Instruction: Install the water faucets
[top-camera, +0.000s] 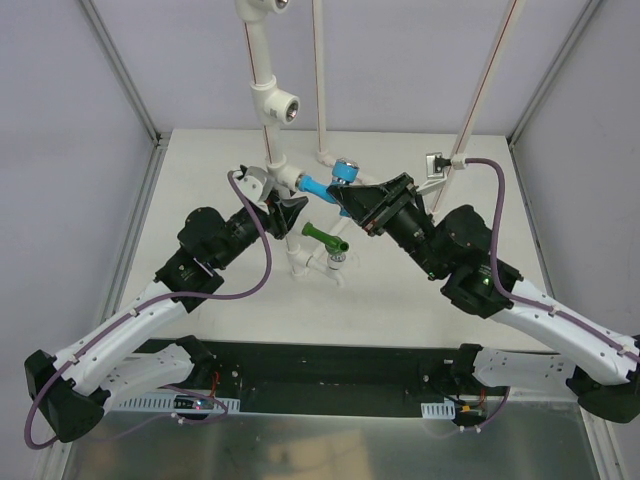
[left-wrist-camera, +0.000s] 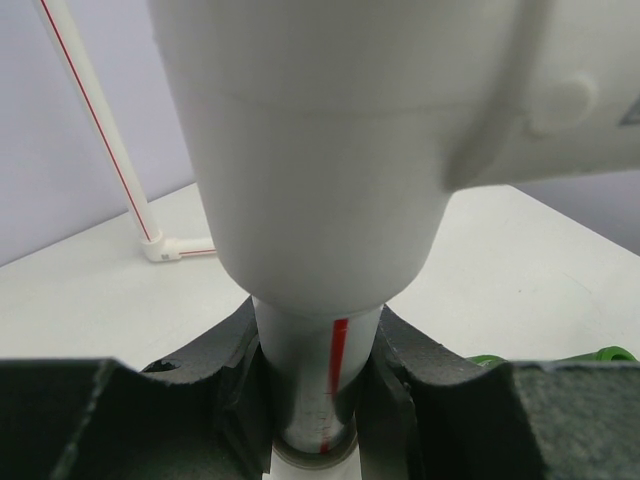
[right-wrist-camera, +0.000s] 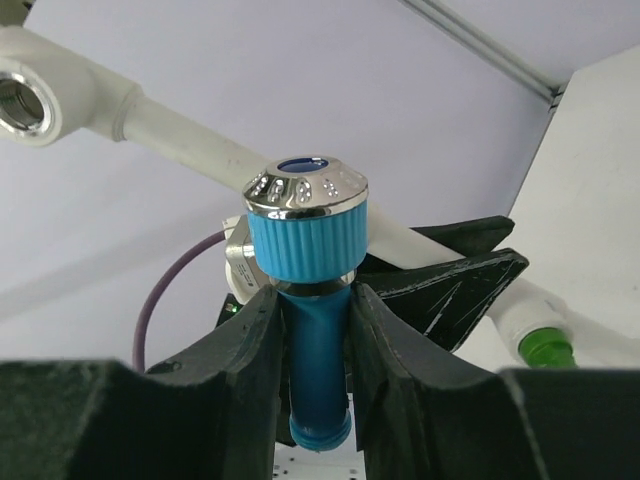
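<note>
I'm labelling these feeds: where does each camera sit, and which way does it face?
Top external: above and behind the bases, facing down on the table; left arm, right arm, white pipe, light blue faucet.
Left wrist: on that wrist, facing along the left fingers, clamped round the white pipe.
Right wrist: on that wrist, facing along the right fingers, gripping the light blue faucet.
Shared: top and right wrist both show that faucet.

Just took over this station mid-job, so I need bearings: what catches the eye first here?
The light blue faucet with its shiny silver top, gripped by the right gripper above the middle of the table. Beside it the left gripper clamps a white pipe with a red stripe. The dark green faucet sits lower, between the arms.
</note>
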